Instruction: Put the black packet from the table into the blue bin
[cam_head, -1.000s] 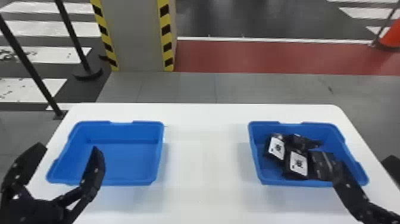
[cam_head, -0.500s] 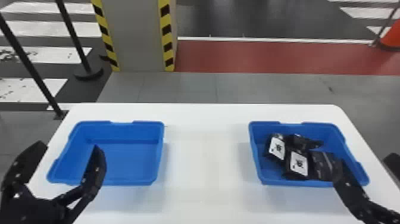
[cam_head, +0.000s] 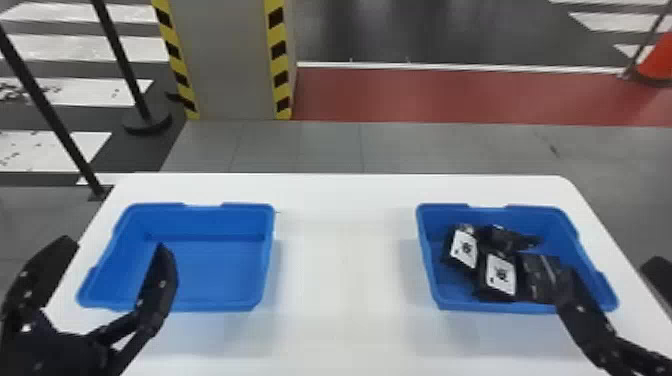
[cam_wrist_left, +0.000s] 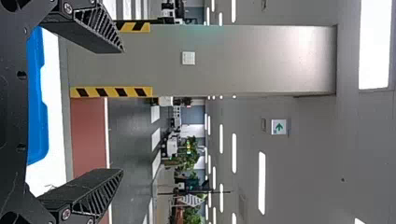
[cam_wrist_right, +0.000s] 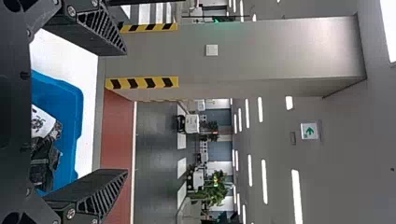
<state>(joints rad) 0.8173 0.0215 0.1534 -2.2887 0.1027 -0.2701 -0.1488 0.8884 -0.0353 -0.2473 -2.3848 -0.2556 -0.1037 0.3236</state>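
Several black packets (cam_head: 501, 275), some with white labels, lie inside the right blue bin (cam_head: 525, 308); the left blue bin (cam_head: 215, 270) holds nothing. My left gripper (cam_head: 117, 257) stands open at the near left of the left bin, one finger in front of that bin. At the right edge is my right gripper (cam_head: 612, 275), open, one finger overlapping the right bin's near right corner. The left wrist view has the left gripper (cam_wrist_left: 122, 111) with its fingers wide apart. In the right wrist view the right gripper (cam_wrist_right: 126, 112) is spread too, packets (cam_wrist_right: 42, 161) beyond its base.
Both bins rest on a white table (cam_head: 345, 280) with a wide gap between them. Behind the table stand a grey pillar (cam_head: 230, 60) with yellow-black stripes and black posts (cam_head: 120, 60) at the left. An orange cone (cam_head: 657, 62) is at the far right.
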